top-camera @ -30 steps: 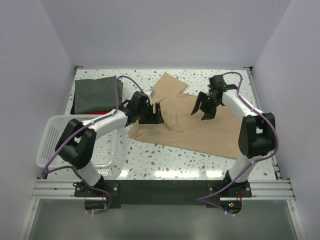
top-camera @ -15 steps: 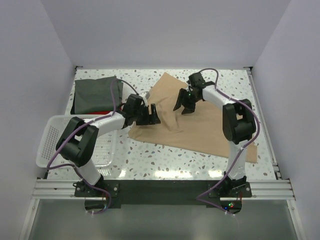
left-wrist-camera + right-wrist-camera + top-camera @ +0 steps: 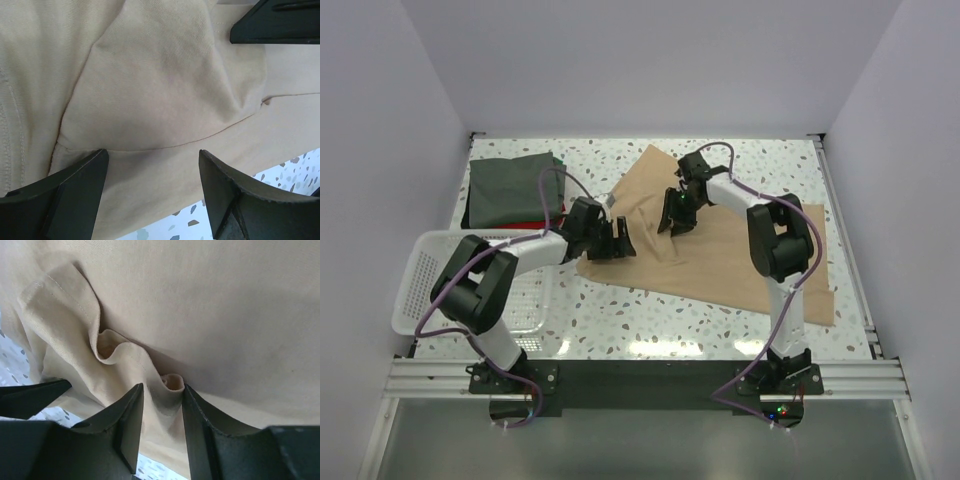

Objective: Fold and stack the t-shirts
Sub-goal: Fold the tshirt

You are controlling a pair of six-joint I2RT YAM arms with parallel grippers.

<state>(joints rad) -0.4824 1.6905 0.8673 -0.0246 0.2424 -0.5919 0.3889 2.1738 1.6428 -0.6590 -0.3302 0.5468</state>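
Note:
The tan t-shirt (image 3: 740, 250) lies spread and creased across the middle and right of the table. My left gripper (image 3: 617, 240) is open, low over the shirt's near left edge; in the left wrist view (image 3: 152, 165) tan cloth (image 3: 160, 75) lies between its wide jaws, ungripped. My right gripper (image 3: 677, 212) is down on the shirt's upper left part. In the right wrist view (image 3: 162, 390) its jaws are narrowed around a raised, rolled fold (image 3: 170, 380), with a gap left. The dark grey-green t-shirt (image 3: 510, 188) lies folded at the back left, with a red edge (image 3: 525, 225) under it.
A white mesh basket (image 3: 420, 280) sits at the left, beside the left arm. The two grippers are close together; the right gripper's finger (image 3: 275, 20) shows in the left wrist view. Speckled tabletop (image 3: 620, 315) shows in front of the shirt.
My right gripper has moved left across the tan shirt towards the left gripper, come down onto the cloth and narrowed its jaws. My left gripper has shifted slightly nearer and left.

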